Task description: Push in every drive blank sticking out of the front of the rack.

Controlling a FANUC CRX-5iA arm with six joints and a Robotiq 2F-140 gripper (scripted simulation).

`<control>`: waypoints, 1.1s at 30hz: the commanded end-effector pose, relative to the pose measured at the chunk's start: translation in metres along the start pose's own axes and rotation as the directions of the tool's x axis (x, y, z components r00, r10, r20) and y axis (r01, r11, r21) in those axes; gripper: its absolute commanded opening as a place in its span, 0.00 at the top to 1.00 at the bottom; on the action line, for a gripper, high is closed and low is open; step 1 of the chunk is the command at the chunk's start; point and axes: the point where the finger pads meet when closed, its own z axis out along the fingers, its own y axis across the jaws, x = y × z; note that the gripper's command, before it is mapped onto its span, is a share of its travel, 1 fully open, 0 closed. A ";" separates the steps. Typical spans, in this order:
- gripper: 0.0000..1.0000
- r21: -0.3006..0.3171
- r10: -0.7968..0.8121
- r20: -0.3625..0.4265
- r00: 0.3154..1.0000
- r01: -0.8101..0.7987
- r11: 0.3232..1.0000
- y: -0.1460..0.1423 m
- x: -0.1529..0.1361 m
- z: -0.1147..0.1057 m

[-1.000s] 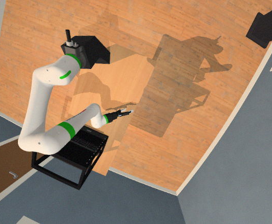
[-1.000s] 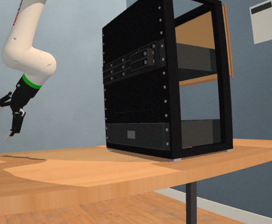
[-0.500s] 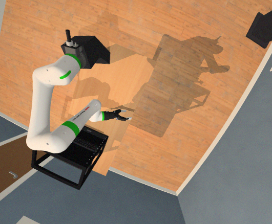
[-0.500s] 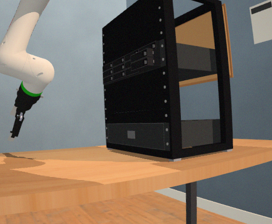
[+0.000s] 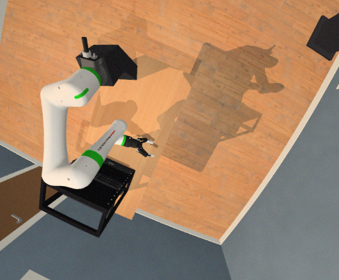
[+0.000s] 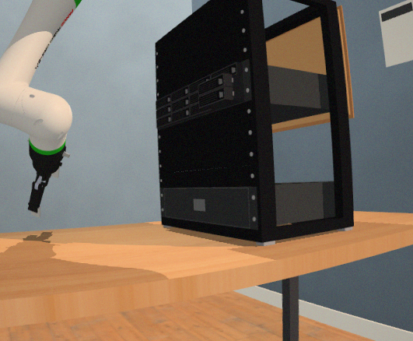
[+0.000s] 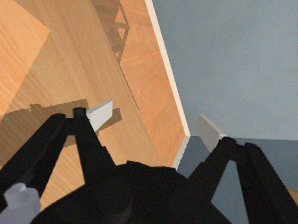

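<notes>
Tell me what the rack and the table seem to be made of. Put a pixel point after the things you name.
The rack [image 5: 101,224] [image 6: 264,156]: probably painted metal, matte black, judging by its even dark bars. The table [image 5: 161,84] [image 6: 107,288] [image 7: 60,65]: wood or wood-look laminate, pale with a low sheen; fine grain shows on its top.
</notes>
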 end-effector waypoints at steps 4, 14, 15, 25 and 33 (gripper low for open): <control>0.00 -0.097 0.125 0.139 0.982 -0.112 0.989 0.003 -0.043 -0.023; 0.00 -0.249 0.275 0.321 0.906 -0.200 0.948 -0.002 -0.106 -0.079; 0.00 -0.265 0.289 0.340 0.895 -0.204 0.942 -0.002 -0.112 -0.086; 0.00 -0.388 0.379 0.469 0.797 -0.200 0.900 -0.009 -0.154 -0.150; 0.00 -0.482 0.435 0.572 0.695 -0.145 0.864 -0.013 -0.180 -0.218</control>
